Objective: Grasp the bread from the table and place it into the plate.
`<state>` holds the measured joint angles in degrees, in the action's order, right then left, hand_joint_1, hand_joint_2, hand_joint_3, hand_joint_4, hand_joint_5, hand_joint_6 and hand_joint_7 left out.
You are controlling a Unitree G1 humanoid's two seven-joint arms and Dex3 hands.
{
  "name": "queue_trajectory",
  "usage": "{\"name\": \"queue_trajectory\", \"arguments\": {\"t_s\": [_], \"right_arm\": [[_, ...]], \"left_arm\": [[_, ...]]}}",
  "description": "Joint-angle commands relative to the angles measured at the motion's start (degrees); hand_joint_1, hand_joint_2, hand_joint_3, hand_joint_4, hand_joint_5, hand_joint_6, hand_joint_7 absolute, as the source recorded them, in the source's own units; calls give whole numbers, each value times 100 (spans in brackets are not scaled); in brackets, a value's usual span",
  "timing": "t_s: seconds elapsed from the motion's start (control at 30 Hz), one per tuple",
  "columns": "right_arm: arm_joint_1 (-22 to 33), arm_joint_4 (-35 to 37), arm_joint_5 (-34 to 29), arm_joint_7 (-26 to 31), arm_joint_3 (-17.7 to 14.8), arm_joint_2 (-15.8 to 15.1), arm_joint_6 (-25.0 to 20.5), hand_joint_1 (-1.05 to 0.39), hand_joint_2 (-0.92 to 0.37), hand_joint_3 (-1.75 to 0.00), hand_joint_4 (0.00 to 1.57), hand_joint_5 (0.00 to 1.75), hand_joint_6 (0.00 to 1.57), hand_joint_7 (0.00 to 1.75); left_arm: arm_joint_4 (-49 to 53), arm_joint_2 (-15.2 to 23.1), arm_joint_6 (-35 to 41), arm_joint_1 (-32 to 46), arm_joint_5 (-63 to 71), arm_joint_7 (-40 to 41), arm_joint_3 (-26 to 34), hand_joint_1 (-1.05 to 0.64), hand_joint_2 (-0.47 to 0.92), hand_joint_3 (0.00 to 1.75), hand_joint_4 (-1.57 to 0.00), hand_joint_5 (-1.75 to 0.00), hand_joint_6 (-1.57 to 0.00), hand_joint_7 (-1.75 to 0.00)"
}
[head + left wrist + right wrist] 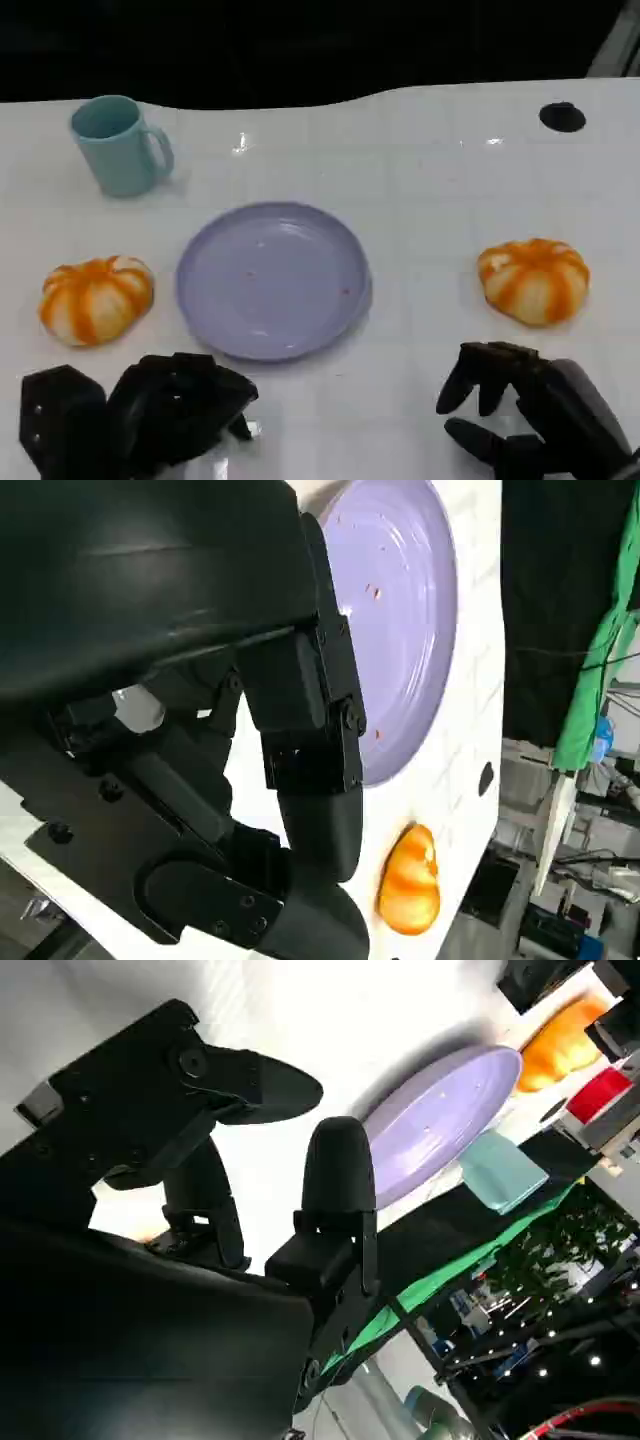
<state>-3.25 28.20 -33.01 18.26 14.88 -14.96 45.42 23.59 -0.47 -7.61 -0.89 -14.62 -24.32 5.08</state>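
Two orange-striped bread rolls lie on the white table, one [95, 298] left of the purple plate [272, 280] and one [535, 280] to its right. My left hand [150, 410] hovers at the near edge, just in front of the left roll and the plate, holding nothing. My right hand [530, 410] sits near the front right, below the right roll, fingers apart and empty. In the left wrist view my fingers [310, 730] point past the plate [400, 610], toward a roll [410, 880]. The right wrist view shows the plate [440, 1120] and a roll [560, 1045] past my fingers [340, 1180].
A teal mug [120, 145] stands at the back left, also seen as the mug [500, 1170] behind the plate. A small black hole [562, 117] marks the table's far right. The table's dark far edge runs across the top.
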Motion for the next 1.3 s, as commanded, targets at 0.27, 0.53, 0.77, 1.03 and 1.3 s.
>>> {"name": "queue_trajectory", "arguments": {"t_s": [0.27, 0.53, 0.77, 1.03, 1.3], "right_arm": [[-38, 34, 2, 80, -5, -34, 28, -32, -49, -84, 66, 168, 63, 138], [-37, 23, 0, 75, -2, -39, 26, -32, -49, -84, 66, 168, 63, 138], [-26, 2, 23, 35, -7, -52, 5, -32, -49, -84, 66, 167, 64, 138], [-32, -62, 49, 51, -53, -33, -62, -33, -47, -89, 64, 163, 65, 130], [-22, -402, -238, 220, -96, -83, -378, -37, -64, -66, 63, 91, 68, 74]], "left_arm": [[14, 83, 8, 4, 6, 16, 24, -105, 57, 35, -90, -151, -157, -30], [1, 94, 10, 8, 30, 35, 18, -105, 57, 35, -89, -151, -157, -30], [6, 73, 1, 9, 7, 23, 22, -105, 57, 35, -89, -150, -157, -30], [21, 59, 35, -8, 13, 49, 16, -105, 56, 34, -90, -150, -157, -30], [40, 66, 22, -23, 22, 47, 17, -105, 56, 34, -89, -150, -157, -30]]}}
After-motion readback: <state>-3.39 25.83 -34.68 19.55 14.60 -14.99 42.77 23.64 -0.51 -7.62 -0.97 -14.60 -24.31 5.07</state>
